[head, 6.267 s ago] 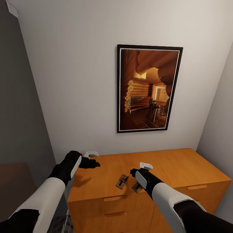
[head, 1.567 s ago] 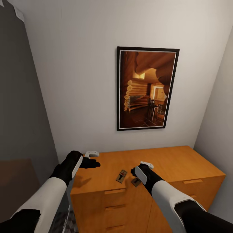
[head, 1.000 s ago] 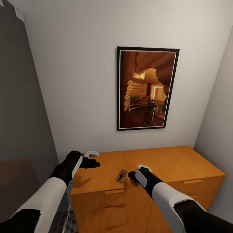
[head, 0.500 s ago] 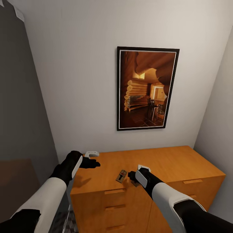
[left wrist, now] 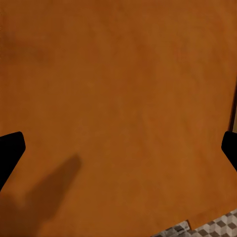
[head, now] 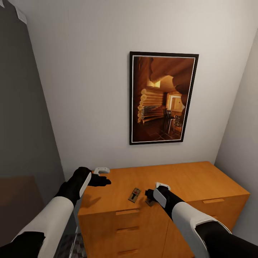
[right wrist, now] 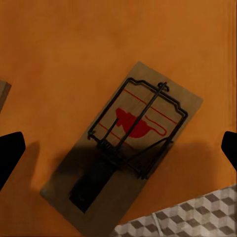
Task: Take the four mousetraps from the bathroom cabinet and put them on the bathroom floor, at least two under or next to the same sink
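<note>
Plain white walls and a framed picture of a log interior (head: 163, 98) back the orange-brown cabinet (head: 186, 181), whose flat top serves as the worktop for this step. By my reading the task is in its picking stage: the right gripper (head: 149, 196) hangs over the front edge of the cabinet top, above a mousetrap (right wrist: 126, 145), and nothing is lifted yet.

From the head view that trap is almost wholly hidden under the right wrist; just a corner of board peeps out. A second mousetrap (head: 134, 195) lies in plain sight just beside the right gripper, toward the left arm, near the cabinet's front edge.

The right wrist view supplies what the head view lacks. It looks straight down on the trap under the gripper: wooden board lying askew, dark wire frame, red spot in the middle, one end near the cabinet edge, where the cube-patterned bathroom floor (right wrist: 197, 217) shows below. The right fingers (right wrist: 10, 153) sit wide apart at either side of that picture, clear of the board, so they are spread and empty. A sliver of another board shows at the picture's edge.

The left gripper (head: 104, 181) hovers over the cabinet top toward the wall corner; its wrist view shows bare wood with its fingers (left wrist: 10, 150) spread and holding nothing.

The next move, I judge, calls for lowering the right gripper squarely and closing across the thin board's narrow width
</note>
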Available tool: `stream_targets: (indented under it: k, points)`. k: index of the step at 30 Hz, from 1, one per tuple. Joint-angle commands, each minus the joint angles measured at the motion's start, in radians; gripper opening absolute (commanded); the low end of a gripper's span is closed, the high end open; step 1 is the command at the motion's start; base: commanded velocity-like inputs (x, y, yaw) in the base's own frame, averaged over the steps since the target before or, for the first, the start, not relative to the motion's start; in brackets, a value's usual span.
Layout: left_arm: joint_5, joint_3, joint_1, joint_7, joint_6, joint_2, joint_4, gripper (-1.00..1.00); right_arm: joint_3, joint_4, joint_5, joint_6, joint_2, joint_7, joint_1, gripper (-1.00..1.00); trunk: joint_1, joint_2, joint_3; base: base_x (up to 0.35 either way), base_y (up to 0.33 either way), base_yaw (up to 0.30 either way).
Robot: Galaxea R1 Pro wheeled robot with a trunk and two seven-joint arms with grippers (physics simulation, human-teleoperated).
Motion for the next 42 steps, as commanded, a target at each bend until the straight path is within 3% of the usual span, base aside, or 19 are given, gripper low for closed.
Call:
stream_targets:
  k: [1,18,42]
  points:
    - [-0.004,-0.001,0.0,-0.004,0.003,0.0,-0.001,1.0,0.008,-0.002,-0.009,0.005,0.0,-0.006,0.0,1.0,0.0,-0.001,-0.001,0.0,0.0,0.0]
    - [-0.004,-0.002,0.0,-0.004,0.003,0.0,-0.001,1.0,0.008,-0.002,-0.009,-0.008,-0.061,-0.001,0.001,1.0,0.0,-0.001,-0.001,0.0,0.0,0.0]
    - [-0.004,-0.002,0.0,-0.005,0.0,0.0,-0.001,1.0,0.011,-0.002,-0.009,-0.025,-0.055,0.004,0.001,1.0,0.0,-0.001,-0.001,0.0,0.0,0.0]
